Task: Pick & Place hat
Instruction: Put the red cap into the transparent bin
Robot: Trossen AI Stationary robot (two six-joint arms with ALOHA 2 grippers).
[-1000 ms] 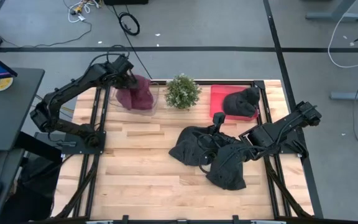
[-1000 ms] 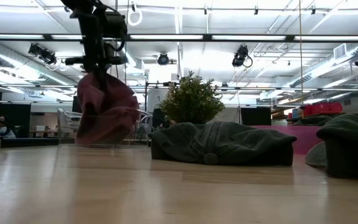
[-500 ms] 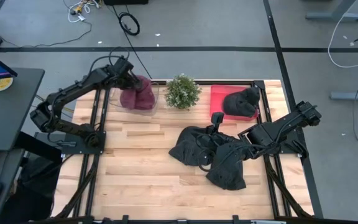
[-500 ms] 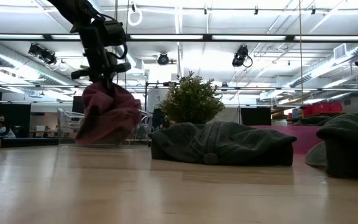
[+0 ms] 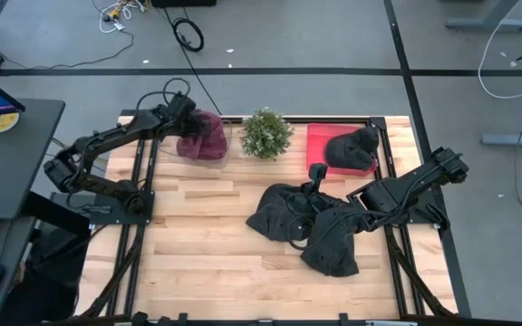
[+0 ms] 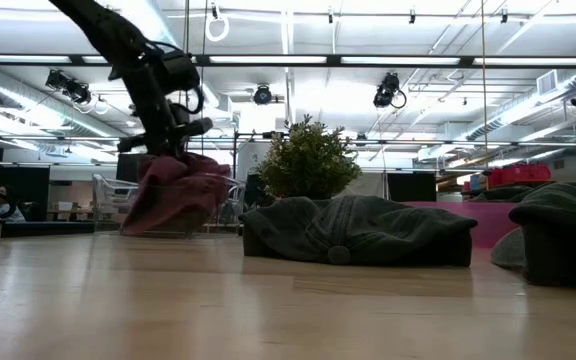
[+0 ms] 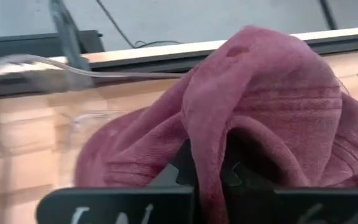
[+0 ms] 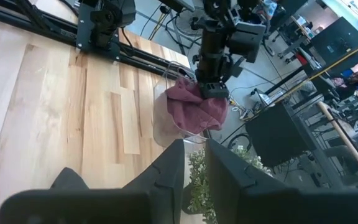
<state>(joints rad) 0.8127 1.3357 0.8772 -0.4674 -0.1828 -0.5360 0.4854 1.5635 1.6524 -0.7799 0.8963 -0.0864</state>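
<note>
Left gripper: the left gripper [image 5: 191, 126] hangs at the far left corner of the table, fingers pressed together on a fold of the maroon cloth hat [image 5: 204, 138]; the left wrist view shows the cloth pinched between the 2 dark fingers [image 7: 185, 171].
Maroon hat: it droops from that grip into the clear plastic bin [image 5: 222, 149], its lower folds inside the bin's walls; from the low view [image 6: 173, 190] it seems to rest on the bin's floor, though the see-through wall makes this hard to judge.
Right gripper: the right gripper [image 5: 320, 210] sits low at the right middle of the table, among the dark hats; the right wrist view shows its 2 fingers [image 8: 166, 171] close with a narrow gap and nothing between them.
Dark hats: 2 dark grey cloth hats [image 5: 275, 210] [image 5: 333, 244] lie touching on the light wooden table [image 5: 207, 244]; a third dark hat [image 5: 353, 149] lies on the flat red tray [image 5: 318, 140] at the far right.
Plant: a small green potted plant [image 5: 265, 133] stands between the bin and the tray.
</note>
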